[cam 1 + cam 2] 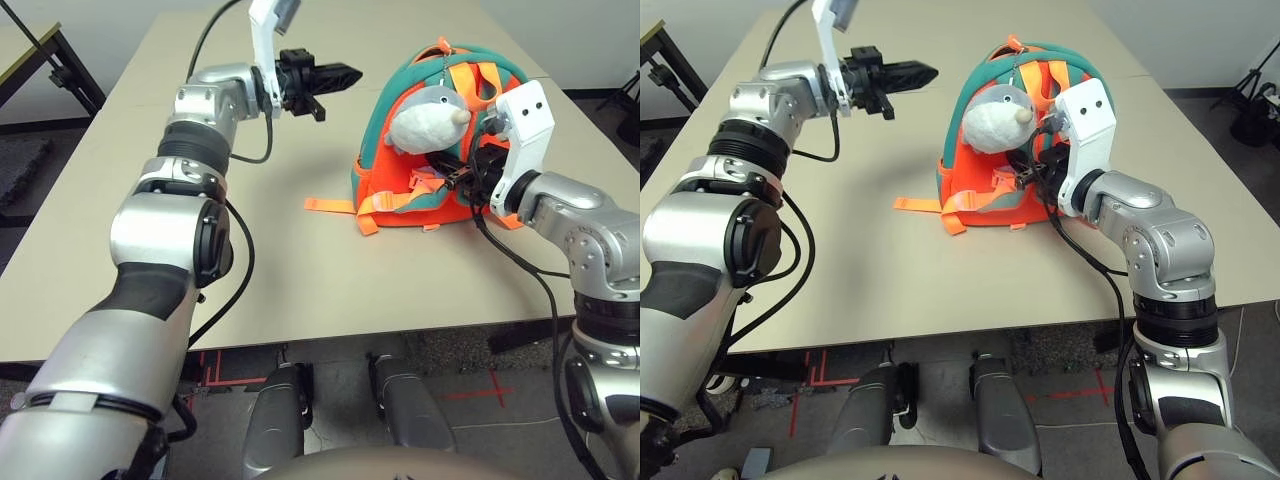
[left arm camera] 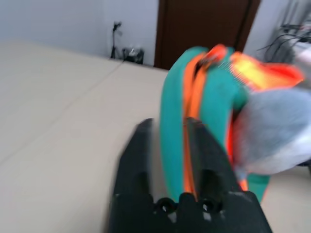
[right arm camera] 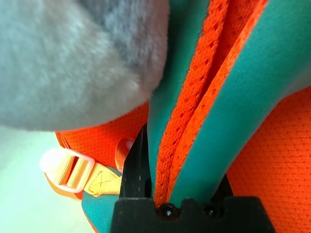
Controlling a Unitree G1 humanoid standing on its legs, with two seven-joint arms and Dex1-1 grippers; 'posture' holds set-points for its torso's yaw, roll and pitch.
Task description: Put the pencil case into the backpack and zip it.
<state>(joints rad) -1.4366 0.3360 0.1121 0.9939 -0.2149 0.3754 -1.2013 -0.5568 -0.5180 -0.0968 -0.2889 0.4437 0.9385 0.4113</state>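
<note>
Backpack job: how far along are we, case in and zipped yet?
No pencil case shows in any view, so it may be inside. The backpack stands upright; the right hand grips its edge, the left hand hangs beside it, clear. I can't confirm it's zipped.

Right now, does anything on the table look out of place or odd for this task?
The pencil case appears in no view. The backpack stands upright with its straps and plush charm facing the robot. The right gripper is shut on the bag's teal edge; the left gripper hangs empty beside the bag.
</note>
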